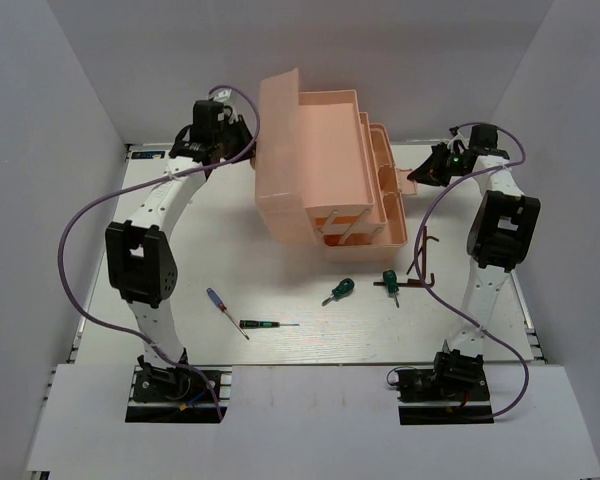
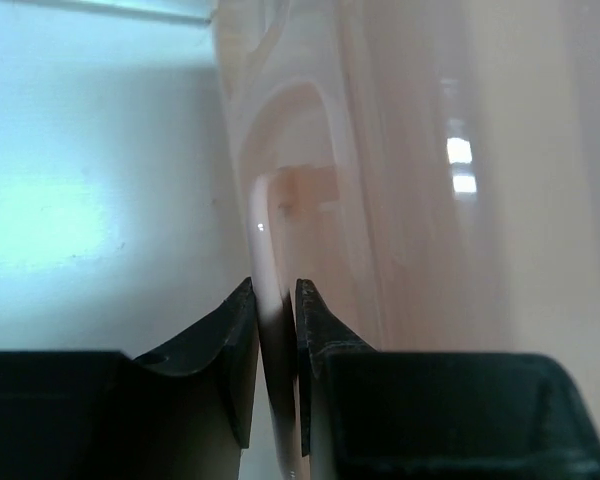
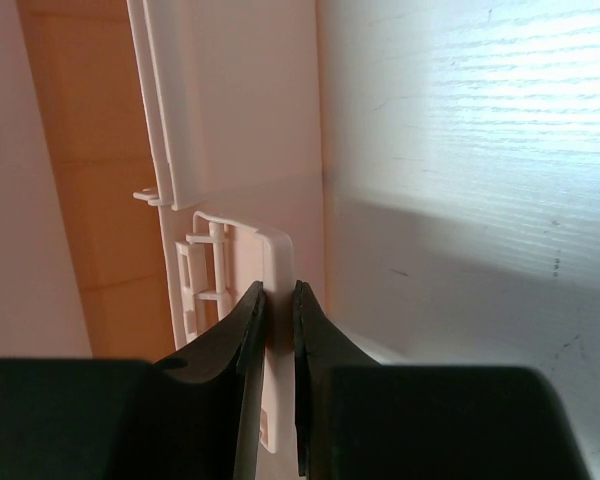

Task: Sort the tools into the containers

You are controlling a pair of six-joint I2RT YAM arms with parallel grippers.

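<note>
At the far left side of the salmon-pink toolbox (image 1: 310, 170), the left gripper (image 2: 275, 295) has its jaws almost together, and they pinch a thin curved pink bar, the lid handle (image 2: 264, 225). Only a narrow slot is between the fingers (image 2: 238, 330), and the bar fills it. On the right side, the right gripper (image 3: 277, 298) is closed in the same way on the edge of a flat pink tab, the side latch (image 3: 242, 255).

Both arms stretch far over the table (image 1: 280, 265) and bend inward to the box, one from each side.

All tools lie on the table near the box, none in a tray: the blue-handled screwdriver (image 1: 216, 299) and the black precision screwdriver (image 1: 260, 324) at the left, the left green-handled screwdriver (image 1: 340, 290) and the right green-handled screwdriver (image 1: 390, 279) in the middle, the hex key (image 1: 431, 265) at the right, partly mixed with a purple cable (image 1: 80, 215).

The wrist views are very close and blurred. The lid stands raised and open at the left side of the box.
</note>
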